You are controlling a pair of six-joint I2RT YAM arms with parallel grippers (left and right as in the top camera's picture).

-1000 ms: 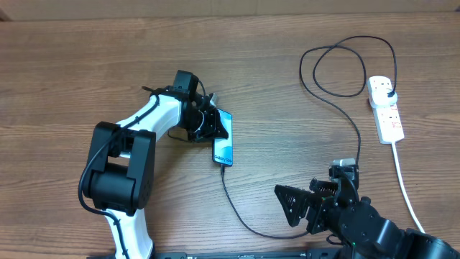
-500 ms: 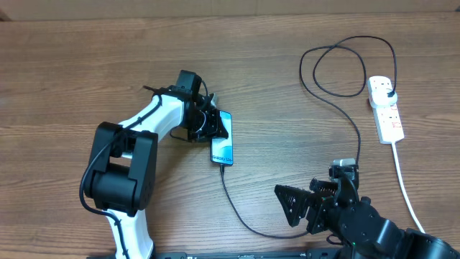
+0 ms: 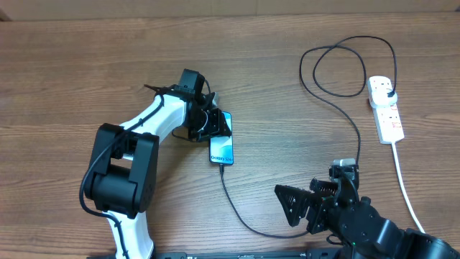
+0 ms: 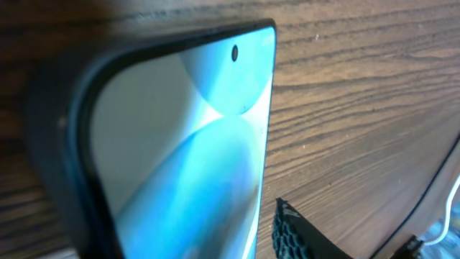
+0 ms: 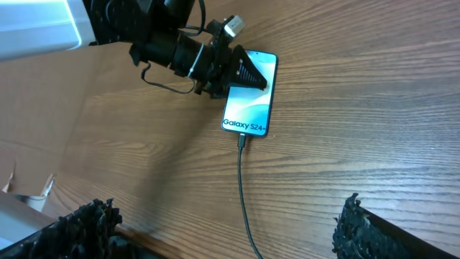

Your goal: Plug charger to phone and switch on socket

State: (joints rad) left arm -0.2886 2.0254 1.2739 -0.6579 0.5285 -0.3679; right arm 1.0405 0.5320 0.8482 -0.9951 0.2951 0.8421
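- phone: tilted, one long edge off the table.
- left gripper: straddles the phone's camera end, likely steadying it. It is not clamped.
- charger: tip at the phone's "Galaxy" end, apparently seated.
- right gripper: jaws spread, empty, well apart from the phone.
- socket: farther off, switch presumably pending.

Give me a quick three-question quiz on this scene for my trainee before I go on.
1. True or false: the charger is plugged into the phone.
2. Which gripper is at the phone? A left, B right, C neither.
3. What is the charger's plug sitting in?

Key: 1 true; 2 A, the left gripper; 3 the socket.
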